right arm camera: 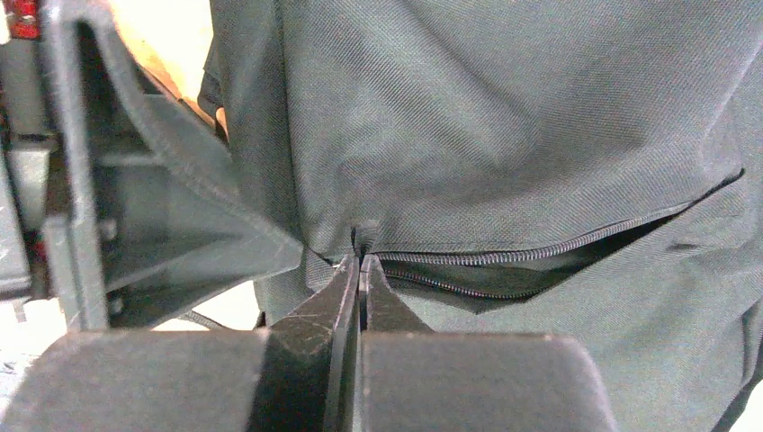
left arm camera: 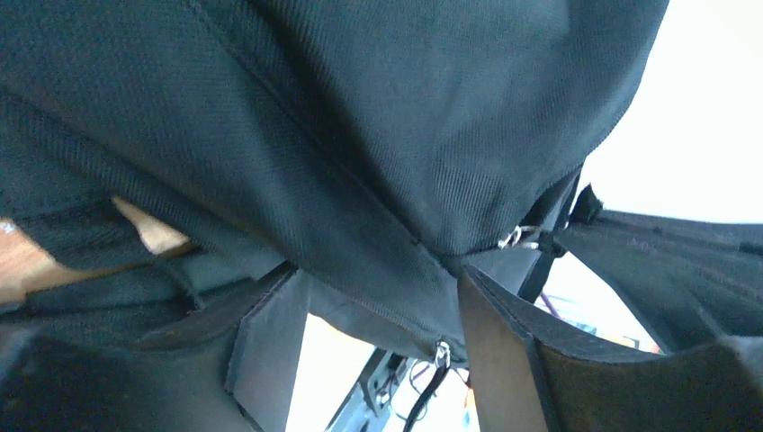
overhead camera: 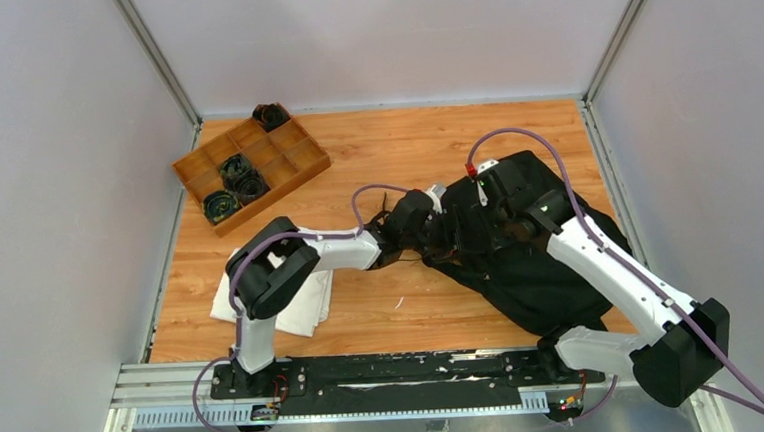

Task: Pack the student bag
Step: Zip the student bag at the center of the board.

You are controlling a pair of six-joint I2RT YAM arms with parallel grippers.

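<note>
With right fingers (right arm camera: 337,297) pressed together at the zipper (right arm camera: 540,252) and left fingers (left arm camera: 265,351) spread around slack fabric, the student bag (overhead camera: 541,266) could slip, letting its opening sag shut.

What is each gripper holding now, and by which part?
Right gripper pinches the student bag at the closed end of its zipper. Left gripper stands open around bag fabric, gripping nothing clearly.
</note>
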